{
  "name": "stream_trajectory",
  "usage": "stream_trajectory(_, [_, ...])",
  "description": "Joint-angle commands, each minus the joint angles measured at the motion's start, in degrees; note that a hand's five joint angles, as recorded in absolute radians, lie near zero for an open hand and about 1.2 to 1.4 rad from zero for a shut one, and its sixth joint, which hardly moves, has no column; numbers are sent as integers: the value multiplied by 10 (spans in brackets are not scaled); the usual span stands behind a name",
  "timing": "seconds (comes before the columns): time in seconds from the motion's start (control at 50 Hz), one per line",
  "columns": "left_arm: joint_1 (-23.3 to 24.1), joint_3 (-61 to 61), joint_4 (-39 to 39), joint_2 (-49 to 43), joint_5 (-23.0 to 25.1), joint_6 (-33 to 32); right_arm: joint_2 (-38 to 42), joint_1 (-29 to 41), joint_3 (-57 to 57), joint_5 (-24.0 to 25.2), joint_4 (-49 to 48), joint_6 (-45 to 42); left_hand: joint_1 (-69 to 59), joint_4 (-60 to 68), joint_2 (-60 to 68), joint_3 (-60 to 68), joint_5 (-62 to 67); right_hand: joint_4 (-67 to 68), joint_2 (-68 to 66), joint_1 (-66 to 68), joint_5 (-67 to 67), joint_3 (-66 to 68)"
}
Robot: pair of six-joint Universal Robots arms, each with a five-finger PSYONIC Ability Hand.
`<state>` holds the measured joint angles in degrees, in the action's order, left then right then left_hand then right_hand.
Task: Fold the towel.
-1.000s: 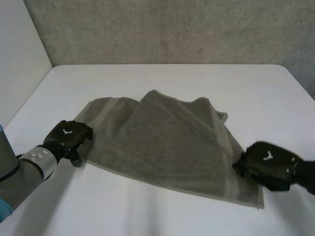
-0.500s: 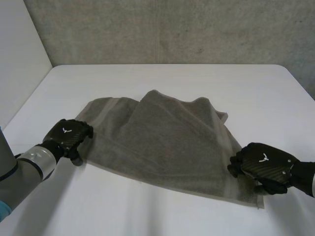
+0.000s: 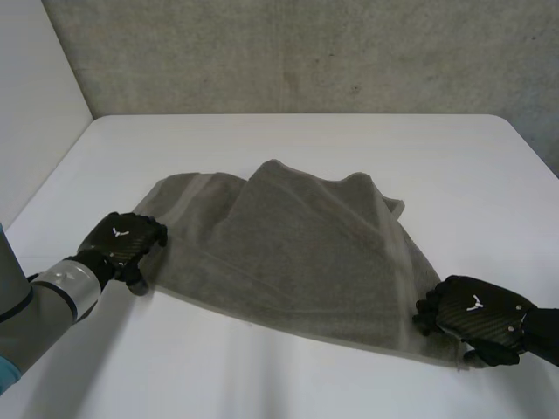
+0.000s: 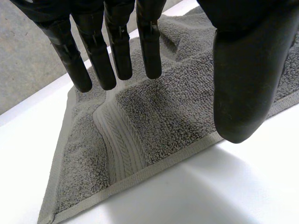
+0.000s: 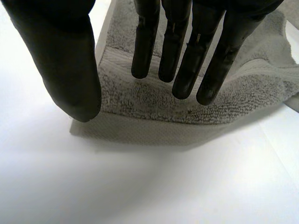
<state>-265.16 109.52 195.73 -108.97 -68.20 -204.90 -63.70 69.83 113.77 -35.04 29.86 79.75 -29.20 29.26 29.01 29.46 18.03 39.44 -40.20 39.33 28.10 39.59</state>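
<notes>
The grey towel (image 3: pixel 297 253) lay spread across the middle of the white table (image 3: pixel 288 144). One flap was turned over on itself, with its peak toward 12 o'clock. In the head view the left hand (image 3: pixel 122 240) sat at the towel's 8 o'clock corner. The right hand (image 3: pixel 472 316) sat at its 4 o'clock corner, on the near hem.

In the left wrist view the hand's fingers (image 4: pixel 112 51) were straight and spread slightly apart, with their tips over the pile just inside the woven band. The thumb (image 4: pixel 243 79) stood well apart from them, above the towel's near edge, and nothing was pinched between thumb and fingers. Whether the tips pressed the cloth could not be told.

In the right wrist view the fingers (image 5: pixel 175 46) were likewise straight and unclenched, reaching over the towel just inside its hem. The thumb (image 5: pixel 65 60) hung apart from them, over the corner where cloth met table, and gripped nothing.
</notes>
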Motion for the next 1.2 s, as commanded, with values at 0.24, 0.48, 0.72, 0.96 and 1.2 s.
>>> stream_trajectory(0.24, [-1,-1,0,-2,1,0,17,-5,-7,-6,-41,0,12,-12,-10,-14,0,-11,19,-10,2,-13])
stream_trajectory(0.48, [0,-1,0,-3,0,0,24,-10,-6,-2,-52,0,12,-12,-10,-14,0,66,-59,67,80,65])
stream_trajectory(0.72, [0,-2,0,-3,0,0,35,-7,-7,-1,-71,1,12,-12,-10,-14,0,71,-64,73,85,70])
stream_trajectory(0.96, [0,-3,0,-3,1,0,37,-5,-14,33,-64,23,12,-12,-10,-14,0,406,-398,407,419,404])
stream_trajectory(1.2, [0,-3,0,-2,0,0,-39,11,-57,107,-23,149,12,-12,-10,-14,0,406,-398,407,419,404])
